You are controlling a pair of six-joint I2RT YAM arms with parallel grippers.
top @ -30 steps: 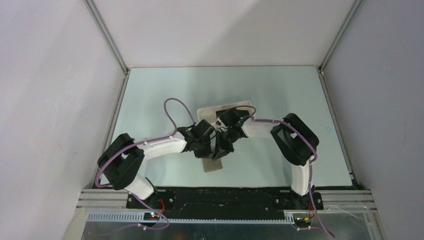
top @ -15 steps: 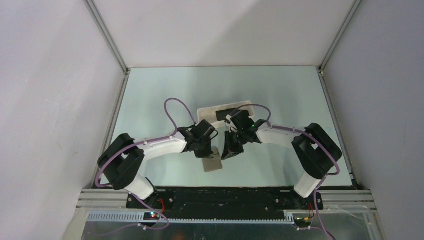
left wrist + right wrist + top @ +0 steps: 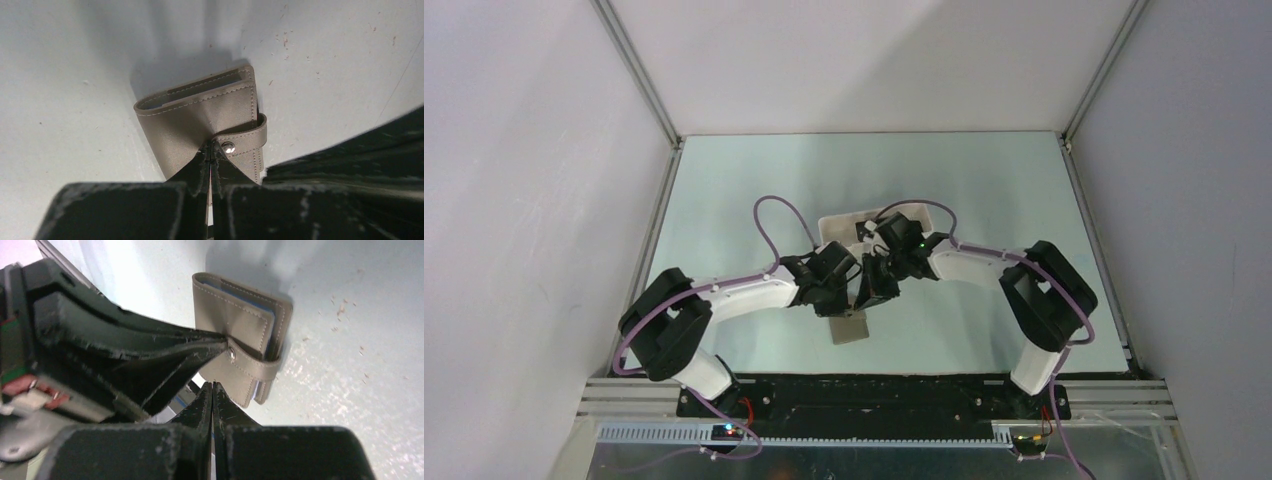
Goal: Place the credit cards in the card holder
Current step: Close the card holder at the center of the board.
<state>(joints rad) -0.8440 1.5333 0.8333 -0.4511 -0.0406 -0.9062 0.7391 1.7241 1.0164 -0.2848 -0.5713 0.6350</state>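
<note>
The left tool (image 3: 210, 149) has its fingers pressed together, tips resting on the face of the card holder (image 3: 200, 117) right beside the metal snap (image 3: 228, 147) of its strap (image 3: 250, 137). The right tool (image 3: 213, 386) is likewise closed to a thin seam, its tips near the holder's strap edge. Whether anything thin sits between either pair cannot be told. The holder lies closed on the worktop (image 3: 65, 100), near its front middle, with silvery-blue showing at its edges. Its face bears stitching and the snapped strap. Both arms bend their elbows outward, forearms converging. Their wrists meet above the holder, with the white tray (image 3: 836, 222) just beyond.
</note>
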